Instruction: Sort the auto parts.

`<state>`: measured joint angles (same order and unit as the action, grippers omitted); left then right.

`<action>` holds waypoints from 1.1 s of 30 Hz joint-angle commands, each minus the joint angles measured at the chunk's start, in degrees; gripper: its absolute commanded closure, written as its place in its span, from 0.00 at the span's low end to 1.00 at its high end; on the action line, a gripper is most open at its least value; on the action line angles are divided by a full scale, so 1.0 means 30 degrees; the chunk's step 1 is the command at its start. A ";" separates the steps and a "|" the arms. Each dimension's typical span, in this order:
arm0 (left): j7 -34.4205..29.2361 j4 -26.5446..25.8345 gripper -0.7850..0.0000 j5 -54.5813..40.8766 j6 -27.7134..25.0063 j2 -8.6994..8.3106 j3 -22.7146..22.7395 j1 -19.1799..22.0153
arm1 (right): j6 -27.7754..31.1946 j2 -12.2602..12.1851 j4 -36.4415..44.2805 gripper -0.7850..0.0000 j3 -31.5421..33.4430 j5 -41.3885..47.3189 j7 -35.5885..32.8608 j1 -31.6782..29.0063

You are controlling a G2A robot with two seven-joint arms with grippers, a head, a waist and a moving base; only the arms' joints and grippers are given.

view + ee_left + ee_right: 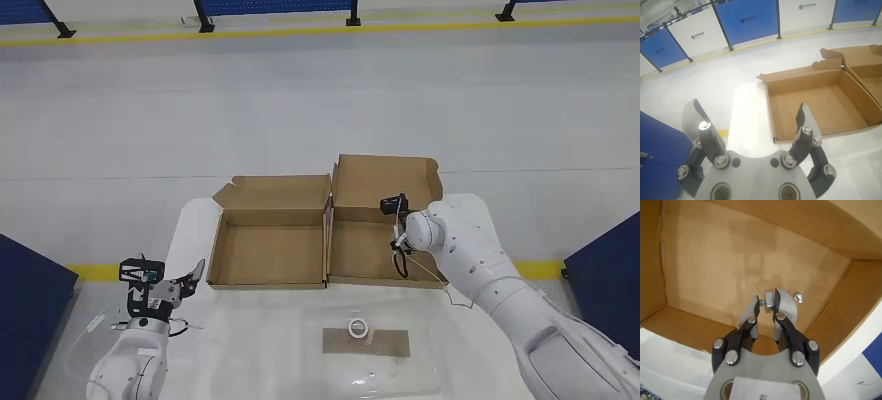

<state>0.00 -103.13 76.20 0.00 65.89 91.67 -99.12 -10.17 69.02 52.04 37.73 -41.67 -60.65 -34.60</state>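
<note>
Right wrist view, right pincer [766, 300] gripping bolt [769, 303], above cardboard box [715, 256] floor

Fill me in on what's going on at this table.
The robot is sorting small metal parts into two open cardboard boxes. Its right gripper is shut on a bolt, held above the floor of the right box, where a second bolt already lies. The left gripper hangs open beside the left box, holding nothing. A white ring waits on a brown pad at the table's near side.
</note>
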 commanded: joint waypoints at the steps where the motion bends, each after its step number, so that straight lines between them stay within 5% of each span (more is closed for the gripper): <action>1: 0.0000 0.0000 0.00 0.0000 0.0000 0.0000 0.0000 0.0000 | 0.0013 0.0136 -0.0307 1.00 -0.0055 0.0001 0.0046 0.0079; 22: 0.0000 0.0000 0.00 0.0000 0.0000 0.0000 0.0000 0.0000 | 0.0485 0.1184 -0.2158 1.00 -0.0307 -0.0263 0.0274 0.0533; 33: 0.0000 0.0000 0.00 0.0000 0.0000 0.0000 0.0000 0.0000 | 0.0631 0.1522 -0.2558 0.77 -0.0158 -0.0457 0.0373 0.0608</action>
<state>0.00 -103.13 76.20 0.00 65.89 91.67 -99.12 -8.31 73.50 44.47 37.18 -42.96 -59.58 -32.78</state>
